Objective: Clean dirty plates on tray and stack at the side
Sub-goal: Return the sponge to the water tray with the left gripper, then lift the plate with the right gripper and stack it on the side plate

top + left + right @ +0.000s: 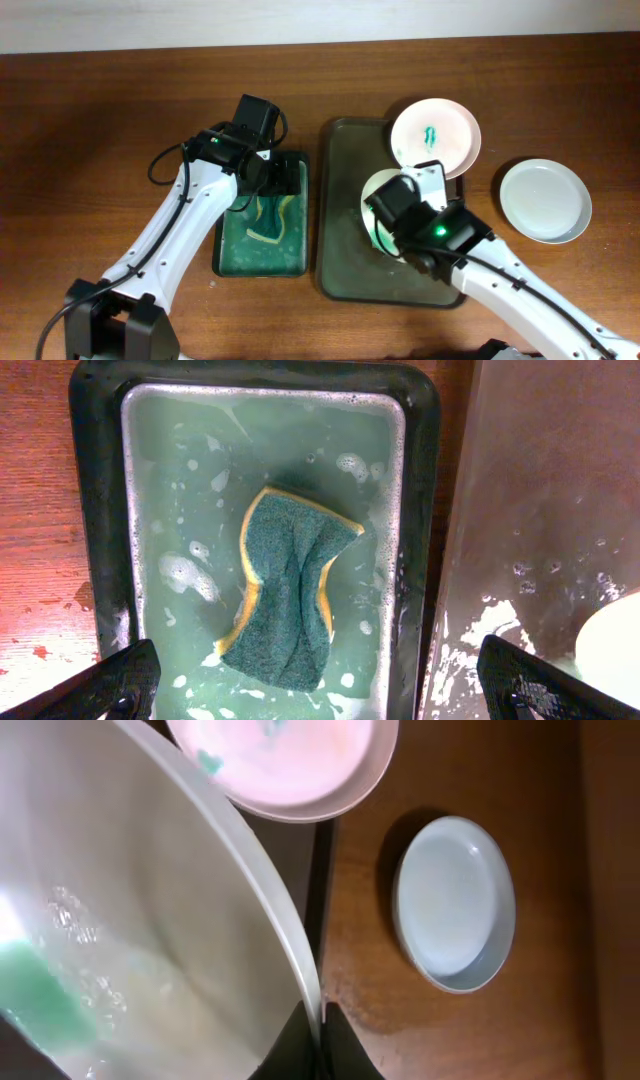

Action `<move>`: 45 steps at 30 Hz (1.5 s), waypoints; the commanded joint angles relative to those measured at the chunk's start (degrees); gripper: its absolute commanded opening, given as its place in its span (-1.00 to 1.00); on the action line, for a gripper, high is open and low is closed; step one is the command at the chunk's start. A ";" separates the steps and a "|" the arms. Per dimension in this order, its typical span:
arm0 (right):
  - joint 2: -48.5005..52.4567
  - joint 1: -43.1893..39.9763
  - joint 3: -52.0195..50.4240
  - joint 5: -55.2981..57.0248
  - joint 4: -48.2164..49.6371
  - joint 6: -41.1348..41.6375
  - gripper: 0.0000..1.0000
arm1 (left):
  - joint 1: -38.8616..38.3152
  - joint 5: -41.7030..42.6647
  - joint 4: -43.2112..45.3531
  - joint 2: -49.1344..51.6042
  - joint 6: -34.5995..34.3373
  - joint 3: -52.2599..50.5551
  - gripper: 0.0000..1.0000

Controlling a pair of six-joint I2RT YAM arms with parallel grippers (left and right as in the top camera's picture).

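Pinching the rim of the held plate (150, 920) with the right tool (320, 1038), narrowed down to the rim's own thickness. Holding that plate tilted on edge above the middle of the tray (345, 200), most likely to turn its face toward the other arm and let drips fall inside the raised rim instead of onto the surface (100, 90). Showing a green smear and suds low on that face in the right wrist view, so judged not yet wiped plain.

Hanging the left tool (325, 685) spread wide and empty over the sponge (290, 590), touching nothing. Leaving the sponge soaked and buckled in the soapy water of the green tray (95, 510), just beside the tray on the side nearer the surface's left edge, within easy reach for re-wetting.

Farther out, resting the smeared plate (435, 135) on the tray's corner toward the surface's far edge, overhanging the rim, teal marks in its middle, apparently awaiting its turn. Setting the clean plate (545, 200) apart on bare wood toward the surface's right edge, off the tray, plausibly as the base of the stack.

Next, probably: moving the held plate farther out and letting go of it, the left tool staying still over the sponge.
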 commanded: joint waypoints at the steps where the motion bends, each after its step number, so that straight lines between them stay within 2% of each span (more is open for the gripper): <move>1: -1.05 4.76 0.00 9.73 0.07 2.45 -0.92 | 0.22 0.42 -0.02 -0.48 0.09 0.63 0.99; 7: -1.05 10.62 1.95 27.08 0.07 2.05 -0.92 | 0.22 0.42 -0.02 -0.48 0.09 0.63 0.99; 28: -1.03 10.69 2.36 26.99 0.24 1.49 -0.92 | 0.22 0.42 -0.02 -0.48 0.09 0.63 0.99; 31: -1.03 11.21 2.36 26.03 3.65 -0.98 -0.92 | 0.22 0.42 -0.02 -0.48 0.09 0.63 0.99; 33: -1.03 12.15 2.34 29.49 3.54 -7.06 -0.92 | 0.22 0.42 -0.02 -0.48 0.09 0.63 0.99; 34: -1.03 11.67 2.36 33.40 3.52 -4.68 -0.92 | 0.22 0.42 -0.02 -0.48 0.09 0.63 0.99; 35: -1.05 11.56 2.47 32.09 5.49 -4.61 -0.92 | 0.22 0.42 -0.02 -0.48 0.09 0.63 0.99; 36: -1.03 13.00 2.60 26.71 6.73 -8.59 -0.92 | 0.22 0.42 -0.02 -0.48 0.09 0.63 0.99; 39: -1.03 12.92 2.60 31.47 6.10 -6.25 -0.92 | 0.22 0.42 -0.02 -0.48 0.09 0.63 0.99; 40: -1.03 13.68 2.62 28.52 8.00 -9.75 -0.92 | 0.22 0.42 -0.02 -0.48 0.09 0.63 0.99; 41: -0.98 13.55 2.60 30.38 7.13 -10.54 -0.92 | 0.22 0.42 -0.02 -0.48 0.09 0.63 0.99; 45: -0.92 13.25 2.60 30.64 8.55 -10.54 -0.92 | 0.22 0.42 -0.02 -0.48 0.09 0.63 0.99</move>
